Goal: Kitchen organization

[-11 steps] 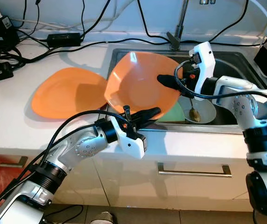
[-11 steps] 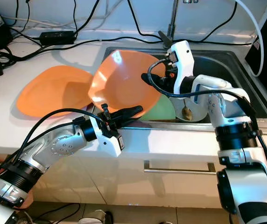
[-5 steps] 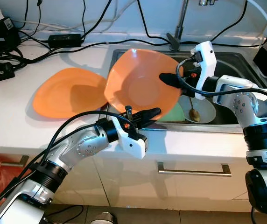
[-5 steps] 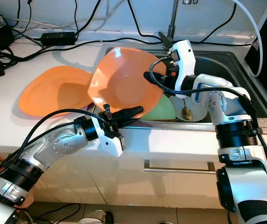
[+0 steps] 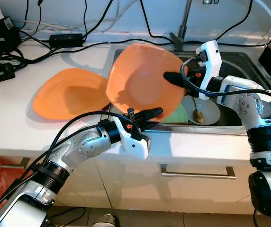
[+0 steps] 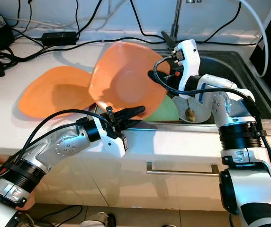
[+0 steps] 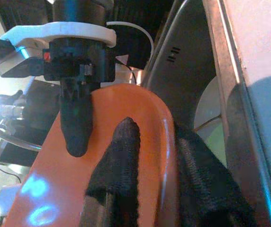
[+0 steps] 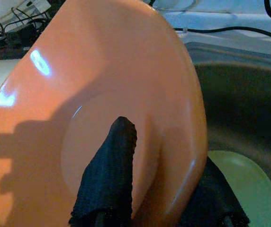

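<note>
The right gripper [image 5: 174, 78] is clamped on the orange plate [image 5: 142, 85]: one black finger lies across its hollow face and the other sits behind the rim, as the right wrist view shows. The left gripper [image 5: 150, 113] pinches the same plate at its lower edge, near six o'clock on the disc, one finger on the face and one behind. So both arms hold one plate, the right at about three o'clock, the left below.

The plate stands tilted nearly on edge over the left end of the sink [image 5: 239, 61], its face turned toward the robot. A second orange plate [image 5: 69, 93] lies flat on the counter [image 5: 12, 118] at nine o'clock from the held one, and the two overlap in view. Judging by that, the held plate belongs on the flat one, so the move runs toward nine o'clock and the left arm is nearer. Behind the held plate in the sink are a green plate [image 5: 176, 115] and a bowl [image 5: 202, 109] with a spoon [image 5: 196, 113].
</note>
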You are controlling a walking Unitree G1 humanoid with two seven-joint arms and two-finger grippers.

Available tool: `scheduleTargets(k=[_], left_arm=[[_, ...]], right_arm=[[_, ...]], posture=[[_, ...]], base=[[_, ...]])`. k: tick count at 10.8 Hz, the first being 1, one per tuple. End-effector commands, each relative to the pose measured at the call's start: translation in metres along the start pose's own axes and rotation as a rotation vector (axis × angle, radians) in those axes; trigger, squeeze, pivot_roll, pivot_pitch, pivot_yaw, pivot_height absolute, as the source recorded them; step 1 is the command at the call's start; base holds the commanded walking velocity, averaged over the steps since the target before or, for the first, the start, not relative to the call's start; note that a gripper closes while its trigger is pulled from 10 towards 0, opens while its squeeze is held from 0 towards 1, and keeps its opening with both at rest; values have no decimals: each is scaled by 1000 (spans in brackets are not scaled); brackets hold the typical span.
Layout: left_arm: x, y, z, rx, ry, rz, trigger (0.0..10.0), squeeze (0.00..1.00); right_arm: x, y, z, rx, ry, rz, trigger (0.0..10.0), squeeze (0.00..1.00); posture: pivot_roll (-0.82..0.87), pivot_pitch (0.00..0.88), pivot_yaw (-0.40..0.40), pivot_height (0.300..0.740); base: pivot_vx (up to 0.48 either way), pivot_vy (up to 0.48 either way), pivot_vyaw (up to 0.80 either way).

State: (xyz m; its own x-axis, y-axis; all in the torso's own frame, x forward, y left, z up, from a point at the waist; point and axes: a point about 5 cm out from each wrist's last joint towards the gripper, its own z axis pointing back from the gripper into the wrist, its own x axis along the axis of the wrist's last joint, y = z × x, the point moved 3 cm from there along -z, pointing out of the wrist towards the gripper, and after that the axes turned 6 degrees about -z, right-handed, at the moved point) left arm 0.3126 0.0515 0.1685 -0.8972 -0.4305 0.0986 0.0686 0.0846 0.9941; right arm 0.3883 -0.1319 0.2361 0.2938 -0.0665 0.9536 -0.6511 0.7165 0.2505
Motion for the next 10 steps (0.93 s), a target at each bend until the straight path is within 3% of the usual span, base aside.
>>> scheduleTargets(k=[1, 5, 7, 10], left_arm=[[-6, 30, 2, 135, 8, -2, 10000, 1000], [0, 32, 2, 162, -28, 125, 10000, 1000], [7, 29, 5, 159, -45, 155, 10000, 1000], [9, 30, 4, 159, -51, 194, 10000, 1000]], right_arm=[[-19, -9, 2, -42, 74, -3, 0, 0], [-14, -24, 2, -157, -29, -34, 0, 0], [2, -44, 7, -293, -143, -58, 0, 0], [7, -66, 16, -429, -201, -88, 0, 0]], posture=[[211, 81, 34, 740], [216, 75, 34, 740], [225, 74, 31, 740], [230, 78, 27, 740]], base=[[0, 0, 0], [0, 0, 0], [0, 0, 0], [0, 0, 0]])
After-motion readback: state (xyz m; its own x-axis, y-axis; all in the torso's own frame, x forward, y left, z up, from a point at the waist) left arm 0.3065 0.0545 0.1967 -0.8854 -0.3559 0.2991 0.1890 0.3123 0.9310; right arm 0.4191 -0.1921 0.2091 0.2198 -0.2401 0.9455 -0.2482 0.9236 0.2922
